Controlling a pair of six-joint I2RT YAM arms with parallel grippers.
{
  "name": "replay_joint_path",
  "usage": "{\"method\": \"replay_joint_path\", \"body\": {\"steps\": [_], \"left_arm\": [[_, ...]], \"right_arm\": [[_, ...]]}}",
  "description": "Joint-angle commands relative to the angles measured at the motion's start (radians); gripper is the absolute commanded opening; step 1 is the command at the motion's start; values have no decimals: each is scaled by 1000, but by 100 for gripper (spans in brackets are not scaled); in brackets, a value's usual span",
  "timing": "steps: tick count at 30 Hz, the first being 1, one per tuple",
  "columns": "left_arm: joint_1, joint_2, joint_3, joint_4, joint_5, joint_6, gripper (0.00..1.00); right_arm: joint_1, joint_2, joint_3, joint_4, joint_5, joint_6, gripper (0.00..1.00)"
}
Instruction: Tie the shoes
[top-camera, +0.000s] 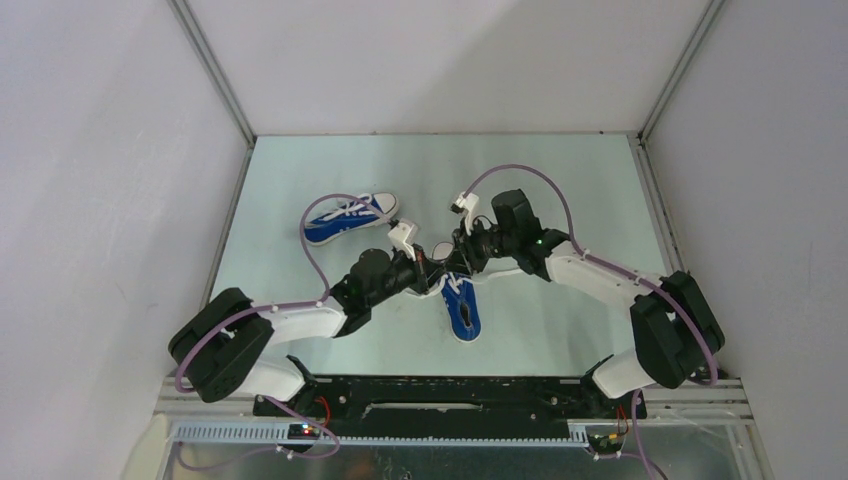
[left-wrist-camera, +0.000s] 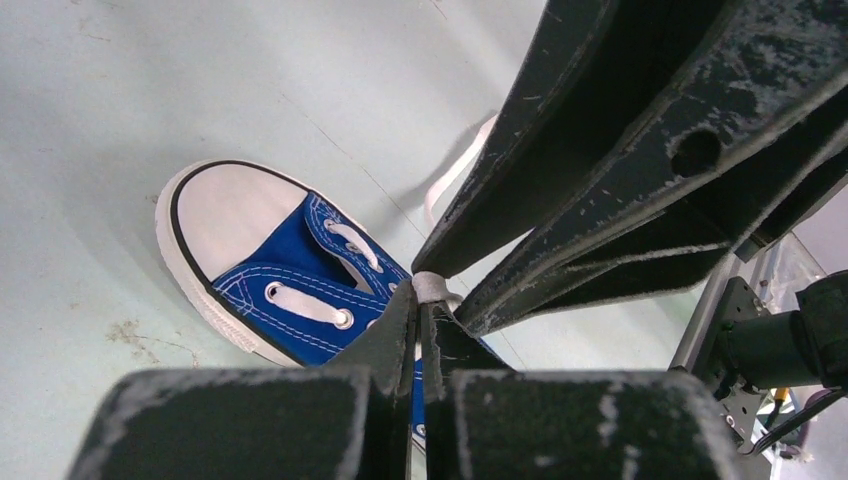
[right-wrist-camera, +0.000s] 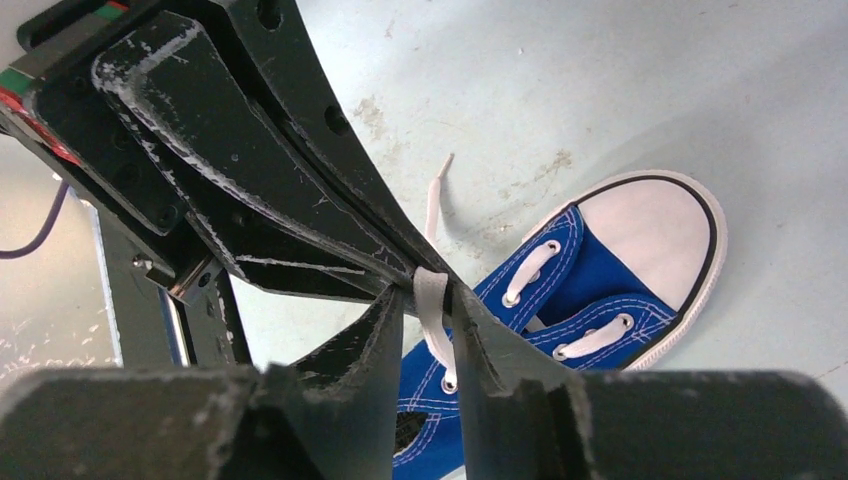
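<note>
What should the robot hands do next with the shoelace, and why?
Probably the right hand should squeeze firmly onto the lace: it runs between its fingertips, and the left hand pinches it at the same spot above the shoe, which is untied.

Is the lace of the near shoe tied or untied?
Untied: no bow shows; left tool pinches lace above the shoe, right tool is still slightly open around it.

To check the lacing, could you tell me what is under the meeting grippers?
The near shoe: its toe cap and front eyelets show. The left gripper pinches its lace, the right gripper has not yet closed on it; the rest of the lacing is covered.
</note>
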Motion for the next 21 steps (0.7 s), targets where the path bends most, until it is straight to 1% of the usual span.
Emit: {"method": "replay_joint_path", "body": {"steps": [1,2,3,5,6,8,9,11,13,17,21], "left_arm": [[1,-13,16,71,24,27,0],[1,-12,14,81,27,27,0],[1,-11,14,84,28,24,0],[1,-11,13,83,27,23,0],[1,-11,13,78,22,23,0],[0,-20,6,52,-18,26,7],[0,-31,2,37,-32,25,15],[-1,-45,-14,17,-68,16,25],[-6,-56,-30,7,-88,8,29],[-38,-76,-41,-29,-149,11,33],[-107,-81,-19,-63,-252,28,50]], "right_arm": [[6,13,46,0,-19,-21,21],[6,15,46,5,-26,-22,17],[6,16,46,9,-27,-21,9],[4,16,46,16,-24,-12,0],[4,15,46,18,-19,-8,0],[1,15,46,26,-1,9,0],[0,17,46,29,8,28,0],[-5,16,46,31,39,58,0],[-6,15,46,31,62,80,0],[-9,11,46,30,84,111,0],[-13,-2,46,17,98,137,0]]}}
